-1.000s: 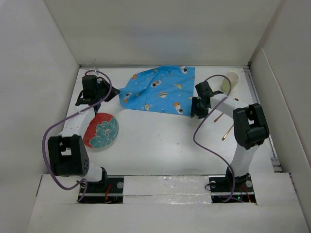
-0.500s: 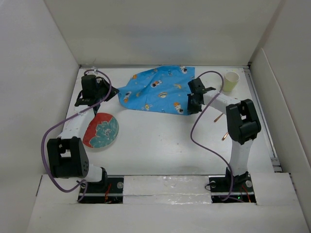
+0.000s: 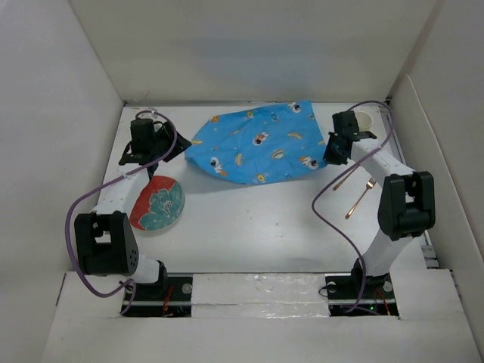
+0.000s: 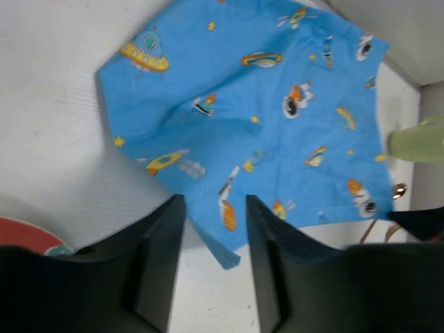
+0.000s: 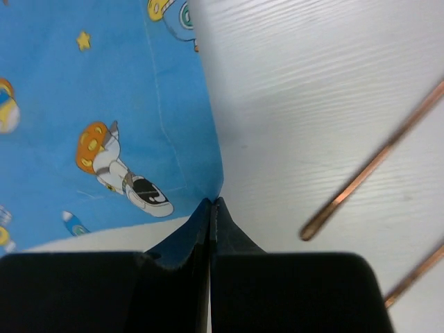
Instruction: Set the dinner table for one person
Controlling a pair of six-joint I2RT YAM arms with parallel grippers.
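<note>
Placemat (image 3: 261, 144) just got dragged over to the right since half a second ago, and it lies flatter and wider now, because the right gripper (image 3: 332, 155) swung out toward the cup side with it. So, big stuff first: the dinner table (image 3: 249, 227) is the plain white top everything sits on, and the blue cartoon-print cloth lies across its far middle. On the near left there's a red and teal flower plate (image 3: 159, 203), well apart from the cloth. The right gripper's fingers are pinched tight together right on the cloth's right corner in the wrist view. The left gripper (image 3: 175, 145) hovers above the cloth's left corner with its fingers (image 4: 163, 257) spread apart, and the corner lies below them without being squeezed. A pale cup (image 3: 368, 121) peeks out behind the right wrist at the far right. A copper fork (image 3: 361, 195) and another thin copper utensil (image 3: 344, 180) lie just right of the cloth.
</note>
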